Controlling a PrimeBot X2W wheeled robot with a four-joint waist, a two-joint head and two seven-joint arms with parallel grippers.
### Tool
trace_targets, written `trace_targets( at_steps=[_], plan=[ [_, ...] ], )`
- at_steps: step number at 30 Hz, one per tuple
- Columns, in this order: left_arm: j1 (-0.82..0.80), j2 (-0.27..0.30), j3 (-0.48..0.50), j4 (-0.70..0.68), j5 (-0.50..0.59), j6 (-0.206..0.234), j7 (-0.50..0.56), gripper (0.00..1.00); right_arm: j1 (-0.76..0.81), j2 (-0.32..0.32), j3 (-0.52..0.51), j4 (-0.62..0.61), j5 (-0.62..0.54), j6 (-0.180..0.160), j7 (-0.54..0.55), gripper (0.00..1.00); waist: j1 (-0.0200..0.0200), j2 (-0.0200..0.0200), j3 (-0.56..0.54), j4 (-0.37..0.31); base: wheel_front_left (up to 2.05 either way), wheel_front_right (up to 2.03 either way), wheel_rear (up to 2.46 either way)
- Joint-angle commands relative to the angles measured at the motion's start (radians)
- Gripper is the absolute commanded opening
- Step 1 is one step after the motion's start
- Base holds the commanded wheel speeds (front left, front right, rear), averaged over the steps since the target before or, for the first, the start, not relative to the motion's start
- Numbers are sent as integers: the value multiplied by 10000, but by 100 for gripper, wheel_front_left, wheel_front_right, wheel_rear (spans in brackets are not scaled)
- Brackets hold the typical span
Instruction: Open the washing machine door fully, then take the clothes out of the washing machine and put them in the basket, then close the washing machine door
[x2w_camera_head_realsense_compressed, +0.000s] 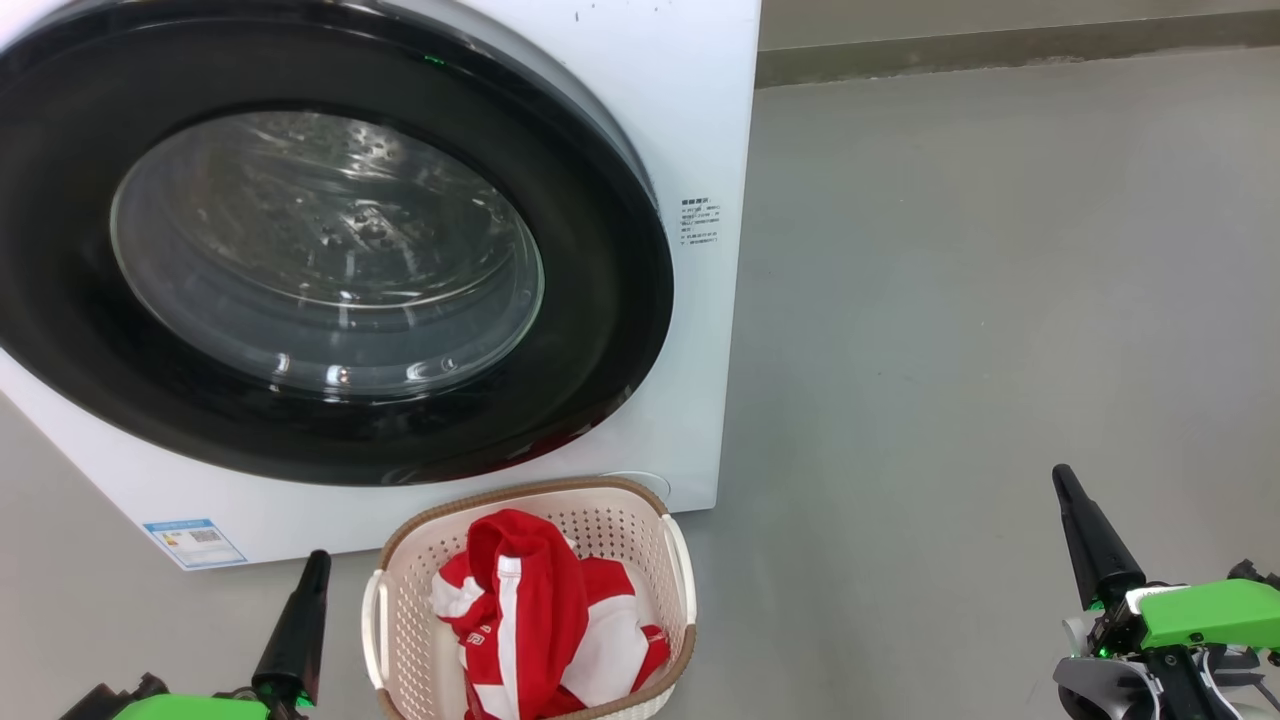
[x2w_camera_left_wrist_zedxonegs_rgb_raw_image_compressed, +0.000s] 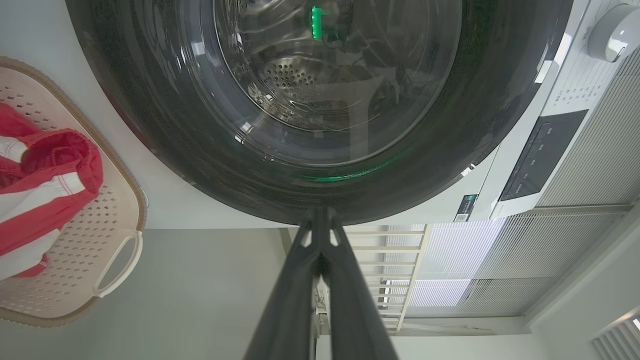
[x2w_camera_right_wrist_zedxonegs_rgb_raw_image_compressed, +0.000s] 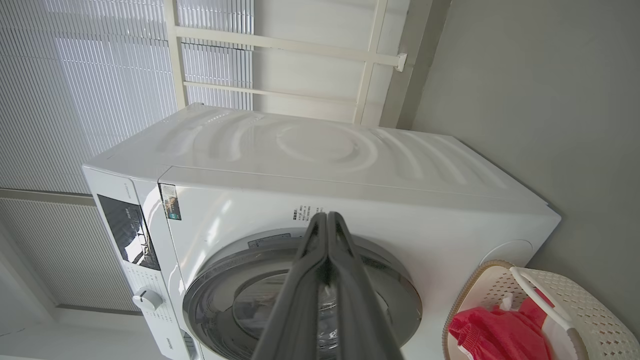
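I see the big white front-loading washing machine (x2w_camera_head_realsense_compressed: 700, 120), its round black-rimmed glass door (x2w_camera_head_realsense_compressed: 330, 250) shut. On the grey floor (x2w_camera_head_realsense_compressed: 950, 300) just before it, the cream perforated plastic basket (x2w_camera_head_realsense_compressed: 612, 528) holds the red-and-white clothes (x2w_camera_head_realsense_compressed: 530, 610). My left hand (x2w_camera_head_realsense_compressed: 318, 560) and right hand (x2w_camera_head_realsense_compressed: 1066, 482) are both closed, empty.

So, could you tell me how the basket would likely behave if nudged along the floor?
The basket is thin perforated plastic, so probably light, sliding easily on the smooth floor. Its low, wide shape suggests it would hardly tip. The soft, crumpled clothes inside may shift.
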Motion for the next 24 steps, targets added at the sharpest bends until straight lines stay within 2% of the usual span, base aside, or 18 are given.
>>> trace_targets(
  at_steps=[1, 24],
  plan=[
    [-408, 79, 373, -205, 80, -69, 39, 0, -415, -44, 128, -283, -56, -7, 54, 0, 0, 0, 0, 0, 0, 0, 0],
    [-409, 67, 390, -205, 94, -69, 53, 0, -417, -30, 109, -282, -72, -7, 69, 0, 0, 0, 0, 0, 0, 0, 0]
  ],
)
